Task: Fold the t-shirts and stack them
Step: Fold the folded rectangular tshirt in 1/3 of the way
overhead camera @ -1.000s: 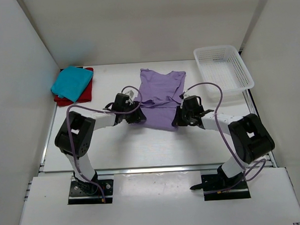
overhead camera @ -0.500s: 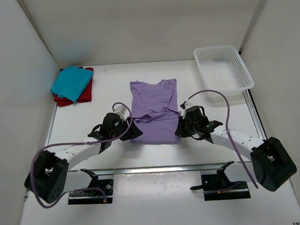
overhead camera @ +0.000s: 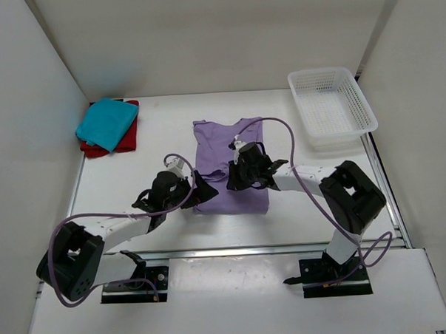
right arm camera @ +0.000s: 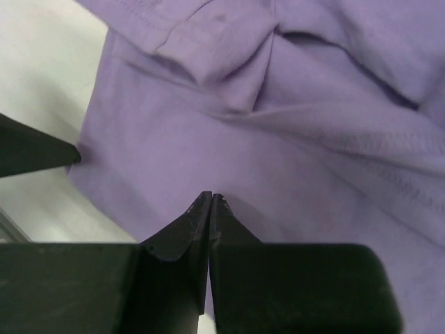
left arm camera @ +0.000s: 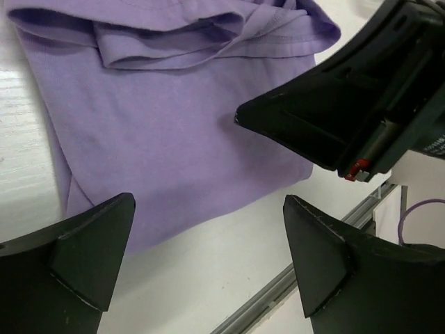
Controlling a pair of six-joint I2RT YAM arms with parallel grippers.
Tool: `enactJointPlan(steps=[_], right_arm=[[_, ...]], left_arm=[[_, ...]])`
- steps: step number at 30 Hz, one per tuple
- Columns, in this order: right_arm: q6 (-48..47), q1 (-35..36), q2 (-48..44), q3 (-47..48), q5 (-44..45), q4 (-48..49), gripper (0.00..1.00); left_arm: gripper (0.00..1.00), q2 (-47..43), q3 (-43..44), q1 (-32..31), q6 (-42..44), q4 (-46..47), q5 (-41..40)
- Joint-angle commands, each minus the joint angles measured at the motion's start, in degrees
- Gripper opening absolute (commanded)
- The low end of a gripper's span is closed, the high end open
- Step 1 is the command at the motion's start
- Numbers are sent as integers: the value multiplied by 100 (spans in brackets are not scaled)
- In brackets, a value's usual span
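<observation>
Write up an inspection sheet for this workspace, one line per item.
Surface: white table, in view on all sides of the work.
Job's things: lavender t-shirt part folded at mid-table; teal t-shirt folded on top of the red t-shirt at the far left corner.
Clutter: white lattice basket at the far right corner.
Grippers: left gripper open at the lavender shirt's near left edge; right gripper shut, tips over the shirt.
Cables: right arm's purple cable arcs over the shirt; left arm's purple cable loops along its arm.
Surroundings: plain white walls on three sides.
</observation>
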Motion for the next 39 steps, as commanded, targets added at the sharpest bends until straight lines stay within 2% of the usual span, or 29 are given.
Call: enactJointPlan(steps=[1,2,4,5,6,8,11,15,21,25,27,31,34,39], right_arm=[[-156,-50,240,347,-131,308,0],[-121,-85,311,357,-140,352,0],[-103,-138,425,357,-166,405,0],[-95,-147,452,331,-149,423,0],[-77,-182,505,313,-131,475,0],[-50,-243,558,269,-157,554,0],[-42,-288,637,348,-26,598,0],[-51,-428,987,663,159,800,0],[318,-885,1656,1911,177,888,0],[302,-1044,1386,2509,124,644,0],[135,-948,956,2274,176,546,0],[160,-632,-125,731,-51,852,0],[204,-158,-391,-168,0,1125,0],[117,-33,170,127,-201,1091,0]], left_arm=[[99,193,-127,89,-146,695,133],[98,359,-144,133,-138,800,230],[81,545,-214,169,-155,994,336],[65,615,-232,160,-173,1082,380],[54,633,-241,134,-164,1013,389],[47,721,-189,37,-76,820,337],[45,713,-311,36,-15,547,205],[45,397,-741,335,-59,713,284],[45,98,-663,319,73,336,161],[45,-43,-637,370,73,143,205],[45,-358,-576,362,82,-7,204],[47,-728,-453,450,161,-209,29],[47,-764,-303,450,179,-323,-15],[47,-457,-145,125,-41,-61,-41]])
